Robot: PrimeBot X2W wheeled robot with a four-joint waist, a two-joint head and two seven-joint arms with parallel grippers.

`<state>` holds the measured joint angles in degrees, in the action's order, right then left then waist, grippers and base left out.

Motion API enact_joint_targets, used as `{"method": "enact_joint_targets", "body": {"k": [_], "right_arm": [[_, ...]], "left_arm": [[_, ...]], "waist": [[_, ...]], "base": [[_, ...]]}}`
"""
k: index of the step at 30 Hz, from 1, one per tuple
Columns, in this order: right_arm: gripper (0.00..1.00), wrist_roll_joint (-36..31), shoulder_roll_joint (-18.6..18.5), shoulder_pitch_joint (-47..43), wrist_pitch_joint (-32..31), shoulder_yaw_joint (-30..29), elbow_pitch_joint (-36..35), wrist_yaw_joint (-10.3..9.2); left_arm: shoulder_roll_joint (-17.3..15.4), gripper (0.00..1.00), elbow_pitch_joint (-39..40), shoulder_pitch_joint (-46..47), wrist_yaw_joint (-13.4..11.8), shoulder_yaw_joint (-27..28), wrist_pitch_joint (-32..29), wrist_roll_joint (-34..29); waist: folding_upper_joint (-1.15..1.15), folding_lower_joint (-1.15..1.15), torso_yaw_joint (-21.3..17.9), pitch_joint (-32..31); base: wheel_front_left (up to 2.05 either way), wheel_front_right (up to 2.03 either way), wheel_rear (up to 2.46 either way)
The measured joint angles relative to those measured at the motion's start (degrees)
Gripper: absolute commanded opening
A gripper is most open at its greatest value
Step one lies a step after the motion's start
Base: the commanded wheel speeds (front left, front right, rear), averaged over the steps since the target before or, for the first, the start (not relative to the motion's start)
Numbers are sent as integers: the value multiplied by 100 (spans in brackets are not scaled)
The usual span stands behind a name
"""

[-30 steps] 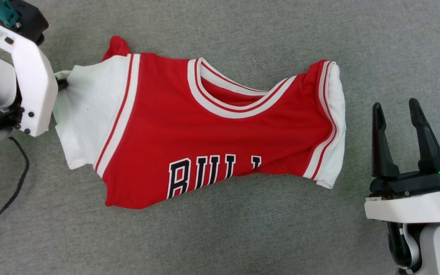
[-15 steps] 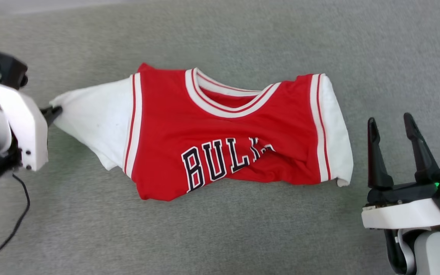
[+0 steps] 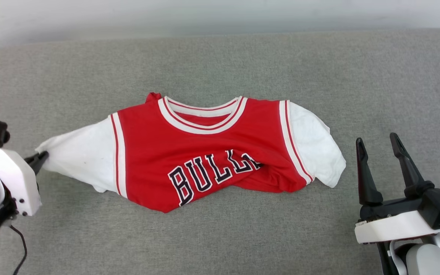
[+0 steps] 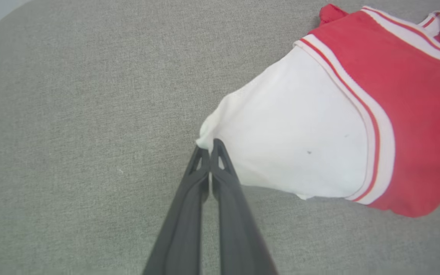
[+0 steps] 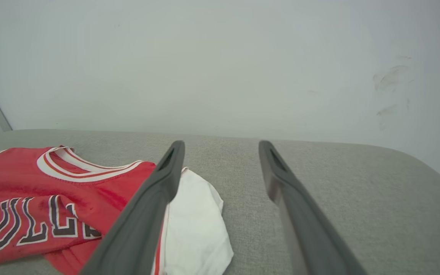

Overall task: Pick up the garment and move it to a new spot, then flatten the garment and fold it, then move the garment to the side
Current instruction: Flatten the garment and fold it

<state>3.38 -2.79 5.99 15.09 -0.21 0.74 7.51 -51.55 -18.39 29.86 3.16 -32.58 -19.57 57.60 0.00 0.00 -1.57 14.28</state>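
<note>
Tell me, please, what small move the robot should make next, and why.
Probably move the open right gripper onto the free white sleeve and grip it: the left gripper pinches the other sleeve, and the garment lies creased.

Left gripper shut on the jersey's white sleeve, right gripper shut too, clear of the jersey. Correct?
No: the right gripper is open, fingers apart, as the right wrist view shows. The left gripper is shut on the sleeve of the jersey.
</note>
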Motion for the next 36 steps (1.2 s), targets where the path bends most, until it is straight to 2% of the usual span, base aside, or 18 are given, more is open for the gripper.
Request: {"method": "enact_joint_targets", "body": {"k": [2, 3, 5, 9, 14, 18, 24, 27, 30, 36], "right_arm": [[100, -13, -2, -25, 0, 15, 64, 0], [100, -25, -1, -42, 0, 25, 87, 0], [100, -38, -2, -77, 0, 36, 136, 0], [100, -69, -2, -121, 0, 30, 187, 0], [100, -92, -3, -162, 0, -88, 176, 0], [100, -137, -2, -282, 0, -203, 167, 0], [100, -186, -2, -394, 0, -265, 148, 0], [100, -186, -2, -413, 0, -269, 138, 0], [100, -186, -2, -454, 0, -247, 140, 0], [100, -203, -2, -455, 0, -179, 143, 0]], "left_arm": [[83, 0, -37, -151, -43, -64, 151, -60], [140, 4, -41, -196, -49, -93, 223, -101], [281, 100, -35, -257, -53, -156, 424, -190], [555, 100, -7, -263, -143, -155, 1171, -498], [829, 100, 272, -344, -318, -46, 2472, -978], [1025, 100, 638, -704, -726, 78, 3244, -1270], [1483, 100, 1491, -1437, -1368, 396, 3446, -1859], [1917, 100, 1884, -1863, -1544, 678, 3457, -2145], [2186, 100, 1964, -2307, -1470, 654, 3463, -2427], [2398, 100, 1824, -2465, -1269, 537, 3464, -2820]], "waist": [[0, 0, 55, -105], [0, 0, 70, -140], [0, 0, 98, -213], [0, 0, 154, -361], [0, 0, 251, -566], [0, 0, 383, -725], [0, 0, 592, -892], [0, 0, 660, -951], [0, -1, 695, -997], [0, 0, 671, -998]], "base": [[0, 0, 0], [0, 0, 0], [0, 0, 0], [0, 0, 0], [0, 0, 0], [0, 0, 0], [0, 0, 0], [0, 0, 0], [0, 0, 0], [0, 0, 0]]}}
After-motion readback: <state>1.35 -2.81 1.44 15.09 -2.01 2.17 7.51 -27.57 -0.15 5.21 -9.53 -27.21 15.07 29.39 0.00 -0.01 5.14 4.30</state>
